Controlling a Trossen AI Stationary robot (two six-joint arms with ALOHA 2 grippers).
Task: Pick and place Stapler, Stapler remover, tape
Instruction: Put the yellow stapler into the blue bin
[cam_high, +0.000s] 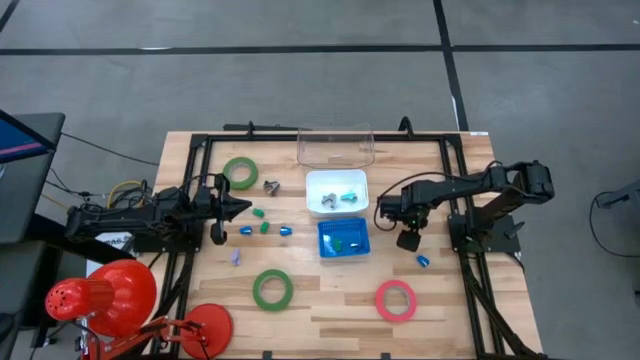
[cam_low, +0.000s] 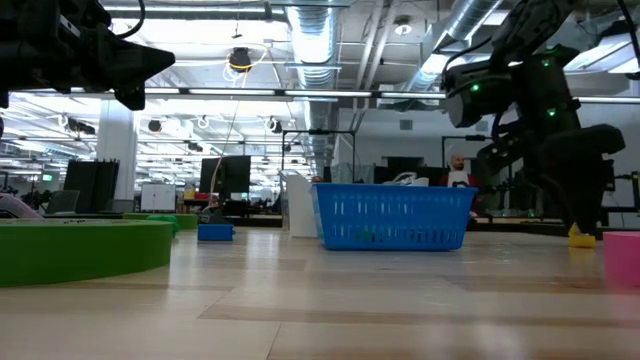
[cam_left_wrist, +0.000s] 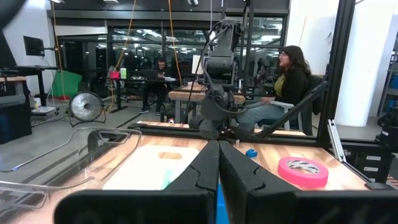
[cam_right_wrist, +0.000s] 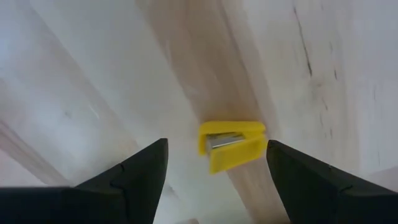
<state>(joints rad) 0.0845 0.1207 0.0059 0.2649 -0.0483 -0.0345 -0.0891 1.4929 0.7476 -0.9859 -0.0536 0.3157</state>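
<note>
Yellow mini stapler lies loose on the desk directly under the right gripper; fingers spread wide either side of it, not touching, so no grasp yet. In the high view the gripper hides the stapler.

Some sorting looks done: white tray near desk centre holds a few small pieces, blue basket just in front of it holds something green. Clear bin at the far edge looks empty.

Left to do, as I read it:
- all three tape rings outside any container: green far-left, green near edge, pink near-right
- several small coloured pieces scattered left of the basket, one blue piece near the right arm

Left gripper hovers over the left side, fingers pressed together, holding nothing.
</note>
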